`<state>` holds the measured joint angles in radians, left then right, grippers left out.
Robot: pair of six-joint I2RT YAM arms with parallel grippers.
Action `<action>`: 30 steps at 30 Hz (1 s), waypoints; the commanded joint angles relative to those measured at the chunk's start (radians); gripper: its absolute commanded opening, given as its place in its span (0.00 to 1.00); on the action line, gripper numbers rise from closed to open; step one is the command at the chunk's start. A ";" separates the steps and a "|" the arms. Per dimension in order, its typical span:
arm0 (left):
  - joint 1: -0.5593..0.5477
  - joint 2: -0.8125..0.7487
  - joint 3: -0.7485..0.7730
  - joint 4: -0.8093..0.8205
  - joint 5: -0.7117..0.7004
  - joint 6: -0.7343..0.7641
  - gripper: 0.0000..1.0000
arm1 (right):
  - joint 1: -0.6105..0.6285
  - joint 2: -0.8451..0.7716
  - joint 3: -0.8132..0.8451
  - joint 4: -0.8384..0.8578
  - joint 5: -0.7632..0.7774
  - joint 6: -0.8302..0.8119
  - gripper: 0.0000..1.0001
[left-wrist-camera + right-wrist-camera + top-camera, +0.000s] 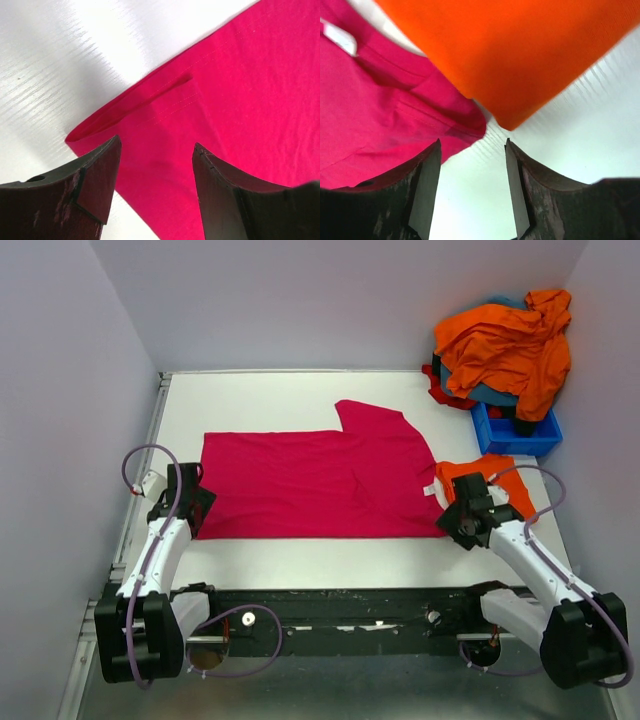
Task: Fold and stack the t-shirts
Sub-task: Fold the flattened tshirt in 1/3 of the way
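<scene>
Pink shirt (310,485) lies flat mid-frame on the table (300,395). My left pincer (156,150) is released over its lower-left corner. My right pincer (472,150) is released and empty, beside the orange shirt (520,50) at center right.

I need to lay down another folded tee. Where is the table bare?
Two bare strips of table: one along the back wall, left of the sleeve of the magenta t-shirt; one between that shirt and the table's near edge. The right side is crowded: the orange t-shirt, then the heaped blue bin behind it.
</scene>
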<state>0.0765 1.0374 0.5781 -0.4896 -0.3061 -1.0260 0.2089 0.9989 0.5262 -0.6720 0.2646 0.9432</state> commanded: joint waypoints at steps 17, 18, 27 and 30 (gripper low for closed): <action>-0.026 0.363 0.251 0.510 0.124 0.345 0.88 | -0.002 0.689 0.828 0.347 -0.212 -0.540 0.61; -0.026 0.380 0.273 0.497 0.113 0.362 0.88 | -0.002 0.734 0.884 0.339 -0.214 -0.556 0.61; -0.024 0.570 0.474 0.384 0.119 0.445 0.84 | -0.002 1.125 1.317 0.186 -0.183 -0.647 0.61; -0.018 0.631 0.545 0.333 0.096 0.463 0.84 | 0.000 1.250 1.475 0.121 -0.218 -0.667 0.61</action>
<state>0.0547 1.5967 1.0393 -0.0628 -0.1951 -0.6144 0.2085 2.1174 1.8381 -0.4301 0.0750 0.3347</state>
